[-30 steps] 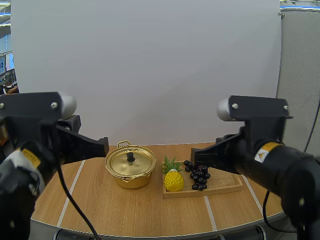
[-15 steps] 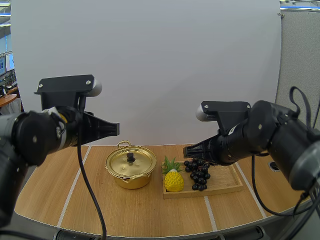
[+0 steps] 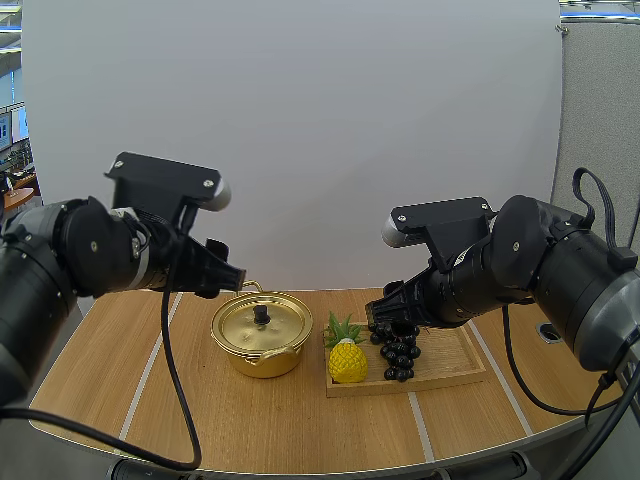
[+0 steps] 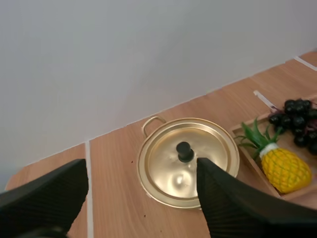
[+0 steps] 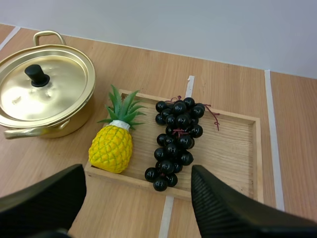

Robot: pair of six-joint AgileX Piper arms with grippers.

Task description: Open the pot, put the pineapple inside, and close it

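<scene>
Left gripper [image 3: 228,272] is up in the air, above & a bit left of the pot [image 3: 262,350], not touching it. From the left wrist cam the left gripper [image 4: 141,166] has its 2 black fingers [image 4: 49,193] wide apart w/ nothing btw them, so it's let go and holds nothing. The pot [image 4: 188,161] sits just past the tips.

The pot is gold & shiny and stands on the wood table [image 3: 200,410], left of the tray [image 3: 455,368]. Its lid [image 3: 262,325] is on, flat, w/ a small black knob [image 3: 261,314] in the middle. The knob [image 4: 185,151] is bare; nothing touches it. One loop handle [image 3: 247,289] sticks out on the far side.

The pineapple [image 3: 347,361] is next, just right of the pot but not touching it. It's yellow w/ green leaves and rests on the left end of the tray, outside the pot. From the right wrist cam the pineapple [image 5: 111,147] has its leaves pointing to the far side, w/ the pot [image 5: 47,94] close by.

Just right of the pineapple lies a bunch of dark grapes [image 3: 398,355], in the tray too. The grapes [image 5: 176,139] are near the middle of the tray [image 5: 233,144], close to the pineapple.

Right gripper [image 3: 385,308] hangs above the far side of the tray, over the grapes, not touching. From its own cam the right gripper [image 5: 137,172] has fingers [image 5: 223,213] spread wide, nothing held btw them.
</scene>
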